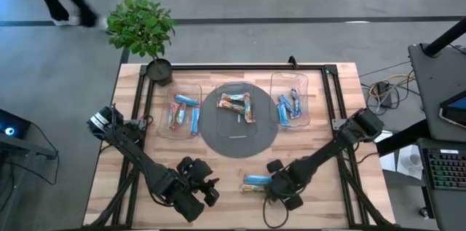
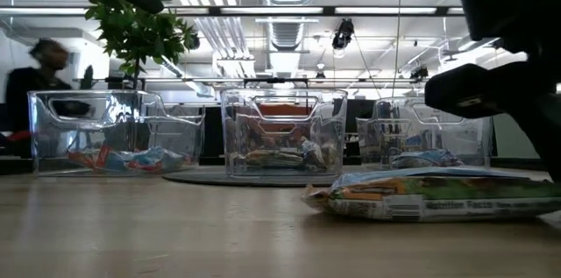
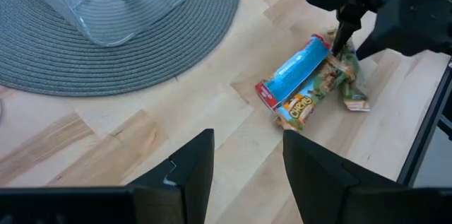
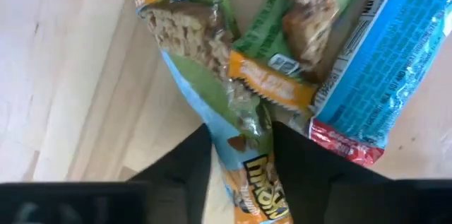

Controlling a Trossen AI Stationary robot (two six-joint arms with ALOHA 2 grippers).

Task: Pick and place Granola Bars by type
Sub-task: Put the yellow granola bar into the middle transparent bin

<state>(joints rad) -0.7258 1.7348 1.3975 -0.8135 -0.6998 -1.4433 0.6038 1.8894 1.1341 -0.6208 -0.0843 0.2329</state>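
Three granola bars lie in a small heap on the wood table near its front edge: a blue one (image 3: pixel 296 68) and two green, orange and tan ones (image 3: pixel 326 86). They also show in the high view (image 1: pixel 255 182) and the low view (image 2: pixel 429 196). My right gripper (image 4: pixel 244 157) is down on the heap's right end, shut on a multicoloured bar (image 4: pixel 205 61). My left gripper (image 3: pixel 247 171) is open and empty, just left of the heap (image 1: pixel 202 191). More bars lie in three clear bins at the back. My right gripper pinches a multicoloured bar between its two fingers, by the bar's two long edges near the end closest to the gripper (image 4: pixel 244 139). The fingers (image 3: pixel 346 30) come down from above, slanting in from the table's right. The bar lies on the table, among the other two.
Three clear bins stand in a row at the back: left (image 1: pixel 180 111), middle (image 1: pixel 235 103) on a round grey mat (image 1: pixel 218 140), right (image 1: pixel 290 106). A potted plant (image 1: pixel 142 30) stands at the far left corner. A person (image 2: pixel 39 76) shows beyond the table.
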